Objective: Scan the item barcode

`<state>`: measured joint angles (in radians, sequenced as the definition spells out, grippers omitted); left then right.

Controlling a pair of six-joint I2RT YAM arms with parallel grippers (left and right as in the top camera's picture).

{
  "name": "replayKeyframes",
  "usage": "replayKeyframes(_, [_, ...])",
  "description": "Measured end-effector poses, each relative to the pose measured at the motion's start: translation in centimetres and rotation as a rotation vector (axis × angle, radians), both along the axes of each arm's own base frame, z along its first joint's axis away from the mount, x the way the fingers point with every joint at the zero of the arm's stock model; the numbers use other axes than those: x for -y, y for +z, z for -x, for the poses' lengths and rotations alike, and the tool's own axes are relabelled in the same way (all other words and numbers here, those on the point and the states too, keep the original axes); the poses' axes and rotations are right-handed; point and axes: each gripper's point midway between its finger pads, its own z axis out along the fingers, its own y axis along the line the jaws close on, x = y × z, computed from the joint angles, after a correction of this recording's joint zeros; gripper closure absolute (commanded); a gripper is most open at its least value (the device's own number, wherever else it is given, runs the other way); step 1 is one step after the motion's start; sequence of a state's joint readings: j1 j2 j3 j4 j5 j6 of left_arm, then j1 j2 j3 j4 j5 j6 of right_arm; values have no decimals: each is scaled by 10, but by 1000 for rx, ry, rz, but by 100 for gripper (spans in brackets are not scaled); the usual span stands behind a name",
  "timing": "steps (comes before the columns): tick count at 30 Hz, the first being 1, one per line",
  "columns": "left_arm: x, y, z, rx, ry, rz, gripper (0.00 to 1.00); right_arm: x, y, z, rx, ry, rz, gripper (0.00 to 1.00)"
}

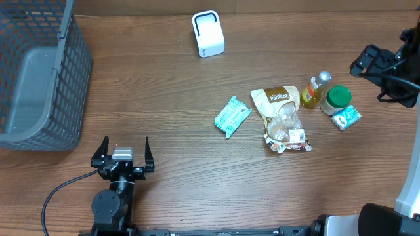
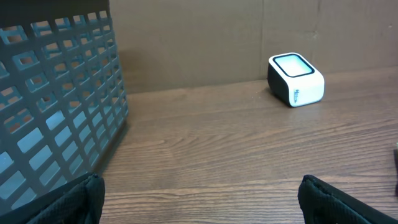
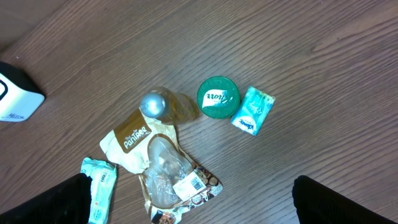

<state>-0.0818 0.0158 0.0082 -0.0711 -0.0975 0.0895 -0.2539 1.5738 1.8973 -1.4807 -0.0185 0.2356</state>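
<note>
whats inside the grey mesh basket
In the grey plastic mesh basket only bare floor shows from overhead, no item. Its left part is cut off by the frame, unseen.

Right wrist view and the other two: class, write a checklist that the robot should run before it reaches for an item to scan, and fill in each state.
1. Left fingers open, nothing between them: ok.
2. Right fingers open, nothing between them: ok.
3. White box-shaped scanner standing alone, window uncovered: ok.
4. Brown and white snack pouch shows a barcode label facing up: ok.
5. Pouch clear of its neighbours: cannot tell; the yellow bottle with silver cap lies close against its top corner.
</note>
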Motion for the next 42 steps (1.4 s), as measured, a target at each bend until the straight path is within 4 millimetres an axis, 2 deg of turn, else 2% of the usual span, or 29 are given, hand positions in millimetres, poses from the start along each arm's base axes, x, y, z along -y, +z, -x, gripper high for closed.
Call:
replayKeyframes(5, [-5, 0, 0, 0, 19, 0, 0, 0, 0, 0, 0, 1, 0, 0])
replayKeyframes(42, [-5, 0, 0, 0, 19, 0, 1, 0, 0, 0, 0, 0, 0, 0])
